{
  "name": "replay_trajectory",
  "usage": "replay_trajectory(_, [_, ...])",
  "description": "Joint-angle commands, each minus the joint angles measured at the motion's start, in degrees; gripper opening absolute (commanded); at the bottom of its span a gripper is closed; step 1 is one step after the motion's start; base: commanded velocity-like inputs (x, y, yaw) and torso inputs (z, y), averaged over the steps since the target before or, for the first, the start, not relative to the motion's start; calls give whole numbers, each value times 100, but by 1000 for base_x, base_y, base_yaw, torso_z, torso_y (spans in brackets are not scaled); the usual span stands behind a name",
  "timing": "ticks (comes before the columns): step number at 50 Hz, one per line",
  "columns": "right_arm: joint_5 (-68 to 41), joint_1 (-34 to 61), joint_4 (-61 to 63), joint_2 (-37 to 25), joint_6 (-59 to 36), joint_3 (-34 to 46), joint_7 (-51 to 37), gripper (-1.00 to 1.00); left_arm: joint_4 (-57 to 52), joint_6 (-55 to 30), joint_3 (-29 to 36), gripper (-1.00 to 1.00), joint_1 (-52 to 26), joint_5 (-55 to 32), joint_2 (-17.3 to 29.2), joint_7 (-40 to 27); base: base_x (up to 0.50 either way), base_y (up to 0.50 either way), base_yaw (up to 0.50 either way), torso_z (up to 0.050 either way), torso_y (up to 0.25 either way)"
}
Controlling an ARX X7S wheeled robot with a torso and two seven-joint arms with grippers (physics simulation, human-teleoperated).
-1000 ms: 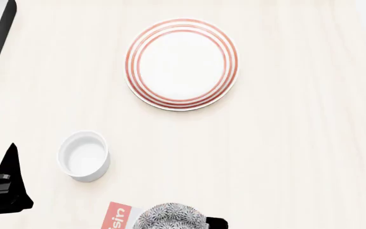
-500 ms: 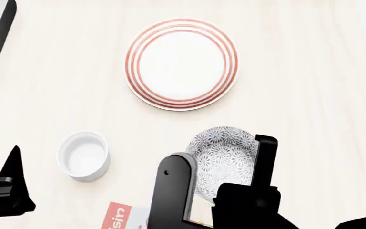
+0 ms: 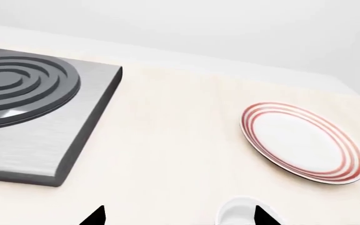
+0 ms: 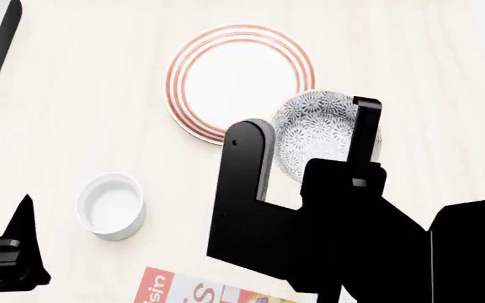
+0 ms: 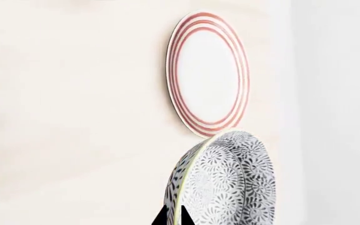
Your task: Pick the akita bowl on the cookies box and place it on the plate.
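Gripping the bowl (image 4: 323, 136) by its rim, the right gripper (image 4: 310, 145) carries it roughly level, one finger against the speckled outside and the other across the inside. In the right wrist view the bowl (image 5: 224, 180) hangs roughly level at the fingertips, its upper edge overlapping the plate's near rim.

A second ago the bowl sat low in the head view on the box; half a second ago it was in the air between the box and the plate. Now it hangs over the plate's (image 4: 217, 76) lower right edge, so the lift and most of the carry are done. What remains, by judgement, is a little more travel toward the plate's centre, lowering the bowl and letting go.

The left gripper (image 3: 176, 218) rests idle near the cup (image 4: 110, 206), fingertips spread wide with nothing between them. The box (image 4: 200, 290) lies at the head view's lower edge, now bare of the bowl. The stove (image 3: 36, 112) sits well apart to the left
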State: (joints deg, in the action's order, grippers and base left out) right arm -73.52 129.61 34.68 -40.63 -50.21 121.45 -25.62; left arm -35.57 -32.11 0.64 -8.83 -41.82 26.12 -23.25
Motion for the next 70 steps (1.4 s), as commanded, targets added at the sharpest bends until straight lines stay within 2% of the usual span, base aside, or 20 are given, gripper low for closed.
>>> replay_trajectory(1, [582,-55,-641,145,-29,-156,284,-100,-24,-9,38,100,2,-34,39,30,0,0,0,0,0])
replay_trajectory(37, [2225,-1158,-3420,1335,1171,-324,805,-100,116,530,198,100,154,353,14,286,0,0,0,0,0])
replay_trajectory(51, [2721,-1656,-4843,1959,1748,-430,983,-100,86,506,220,100,148,196,63,385,0,0,0,0,1])
replay_trajectory(70, [3008,-2056,-5644,2420,2185,-526,1104,-100,-8,465,287,100,94,145,121,399,0,0,0,0,1])
